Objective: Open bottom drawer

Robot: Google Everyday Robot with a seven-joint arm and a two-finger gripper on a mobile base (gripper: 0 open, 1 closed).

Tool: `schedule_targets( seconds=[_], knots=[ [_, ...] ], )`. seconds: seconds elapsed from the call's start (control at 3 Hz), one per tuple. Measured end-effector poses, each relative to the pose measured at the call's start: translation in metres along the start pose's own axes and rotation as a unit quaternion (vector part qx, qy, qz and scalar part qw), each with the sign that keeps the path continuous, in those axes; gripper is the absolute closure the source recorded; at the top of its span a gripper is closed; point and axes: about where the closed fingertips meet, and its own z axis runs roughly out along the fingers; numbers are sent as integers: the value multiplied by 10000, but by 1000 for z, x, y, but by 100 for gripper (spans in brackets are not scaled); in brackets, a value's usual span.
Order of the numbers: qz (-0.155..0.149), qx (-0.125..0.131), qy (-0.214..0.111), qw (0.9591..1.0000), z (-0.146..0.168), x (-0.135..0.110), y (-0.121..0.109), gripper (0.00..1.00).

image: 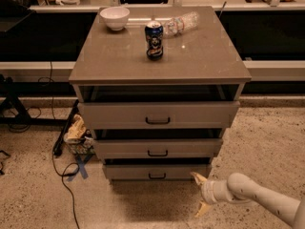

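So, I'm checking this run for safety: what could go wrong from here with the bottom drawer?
The open gripper sits low, right of the bottom drawer, well off its small handle; it may hit the front's corner instead. A bump could tip the upright soda can on top.
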Motion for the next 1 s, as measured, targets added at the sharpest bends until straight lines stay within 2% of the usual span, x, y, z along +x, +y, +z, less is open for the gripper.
schedule_targets(
  seconds=[0.33, 0.67, 1.0],
  knots=[
    [-483, 280, 55, 9984, 19, 14, -6, 0],
    [-986, 481, 142, 9939, 45, 20, -14, 0],
    [-987, 481, 142, 9939, 45, 20, -14, 0]
  ],
)
